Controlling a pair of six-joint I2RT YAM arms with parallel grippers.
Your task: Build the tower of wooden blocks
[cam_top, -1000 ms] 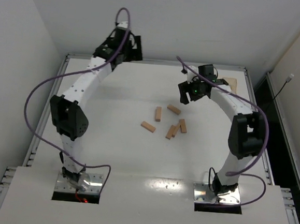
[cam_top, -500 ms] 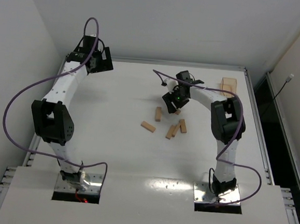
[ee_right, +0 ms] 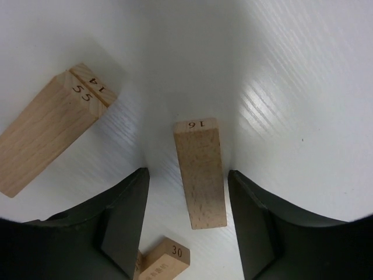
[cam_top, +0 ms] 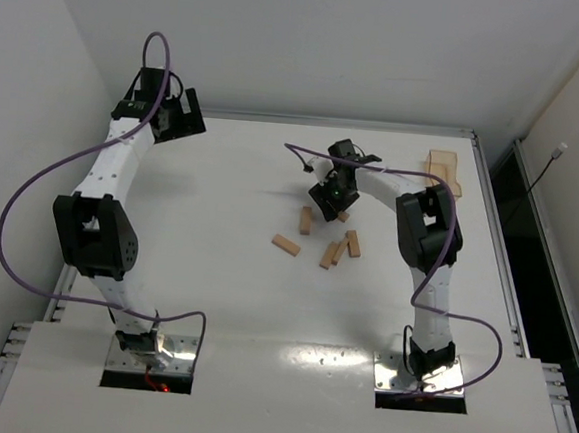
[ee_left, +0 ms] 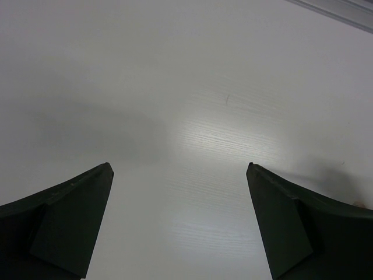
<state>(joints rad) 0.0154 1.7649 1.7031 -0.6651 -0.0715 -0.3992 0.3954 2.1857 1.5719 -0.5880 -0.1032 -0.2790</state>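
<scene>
Jaws of my right gripper straddle block 16, not touching it; left gripper gapes, empty; I fear an off-centre squeeze could skew it against block 30.

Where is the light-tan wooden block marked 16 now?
Right wrist view: the light-tan wooden block marked 16 lies on the white table between the jaws of the right gripper; the blocks marked 55 and 14 lie to its left.

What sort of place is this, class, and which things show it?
Probably a robotics lab or test bench: a left arm and a right arm bolted to a white table, plain white walls close around it, and numbered wooden blocks laid out as practice pieces.
</scene>
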